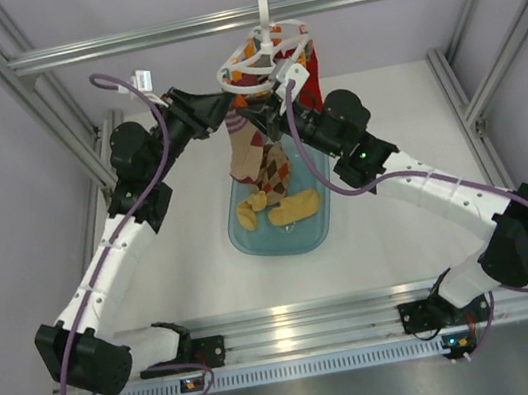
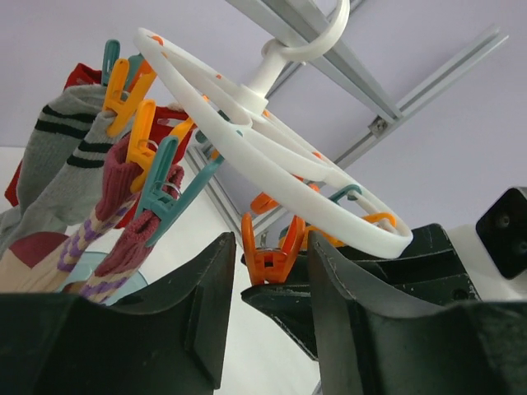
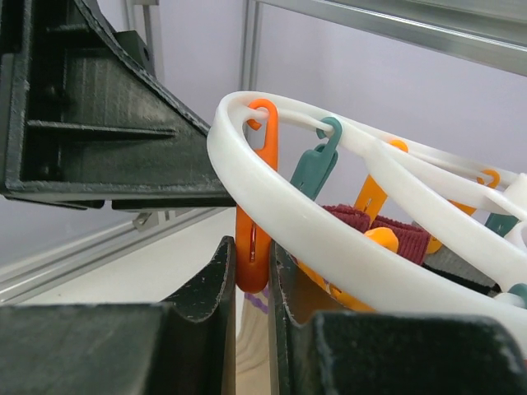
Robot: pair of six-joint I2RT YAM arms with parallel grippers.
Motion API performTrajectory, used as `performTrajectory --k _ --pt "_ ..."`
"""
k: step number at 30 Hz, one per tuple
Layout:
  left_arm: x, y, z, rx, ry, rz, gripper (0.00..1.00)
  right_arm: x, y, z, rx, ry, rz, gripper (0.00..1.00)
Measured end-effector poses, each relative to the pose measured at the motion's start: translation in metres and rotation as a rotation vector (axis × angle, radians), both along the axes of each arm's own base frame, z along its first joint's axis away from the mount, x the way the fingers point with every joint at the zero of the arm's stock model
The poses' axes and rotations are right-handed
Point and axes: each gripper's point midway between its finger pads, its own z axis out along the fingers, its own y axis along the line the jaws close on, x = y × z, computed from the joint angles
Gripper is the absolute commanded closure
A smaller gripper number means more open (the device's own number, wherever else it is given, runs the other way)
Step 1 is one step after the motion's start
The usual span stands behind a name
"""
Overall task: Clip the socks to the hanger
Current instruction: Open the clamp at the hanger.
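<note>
Socks of several kinds hang from the hanger (image 2: pixel 268 70), a white ring-shaped frame hooked over the aluminium bar (image 1: pixel 215 25) at the upper centre of the overhead view. A grey striped sock (image 2: pixel 58 156) and a red sock (image 2: pixel 82 76) sit at the upper left of the left wrist view. Beside them, maroon-cuffed socks (image 2: pixel 123 177) are held by orange pegs and a teal clip (image 2: pixel 169 193). From above, the maroon-cuffed socks (image 1: pixel 257 158) dangle down over the blue tray (image 1: pixel 251 240), where tan socks (image 1: pixel 293 209) lie loose.

Both arms reach in under the near rim of the hanger. The right gripper (image 3: pixel 251 245) is pressed almost together, pinching the lower end of an orange clip (image 3: pixel 262 140) that hangs from the outer ring. The left gripper (image 2: pixel 272 239) is spread, with a V-topped orange clip (image 2: pixel 272 263) in the gap between its fingers. Contact with that clip cannot be made out, nor whether it is the same clip. The two dark grippers crowd each other, and the ring crosses the right wrist view, hiding much of what lies behind.

The tray rests mid-frame on the white desk (image 1: pixel 185 271), inside an aluminium frame with pale lilac walls.
</note>
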Motion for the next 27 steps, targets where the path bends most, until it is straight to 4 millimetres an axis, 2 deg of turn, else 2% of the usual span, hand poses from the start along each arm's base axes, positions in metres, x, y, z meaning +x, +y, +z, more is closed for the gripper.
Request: performTrajectory --k 7,23,27 --pt "0.004 0.006 0.006 -0.051 0.02 0.041 0.54 0.0 0.0 0.001 0.004 -0.002 -0.001 1.0" --pt "0.01 -0.002 0.008 -0.029 -0.008 0.008 0.5 0.0 -0.001 0.003 0.024 -0.012 0.0 1.0" --pt "0.011 -0.005 0.011 -0.022 -0.014 -0.004 0.52 0.0 -0.001 0.006 0.029 -0.027 -0.004 1.0"
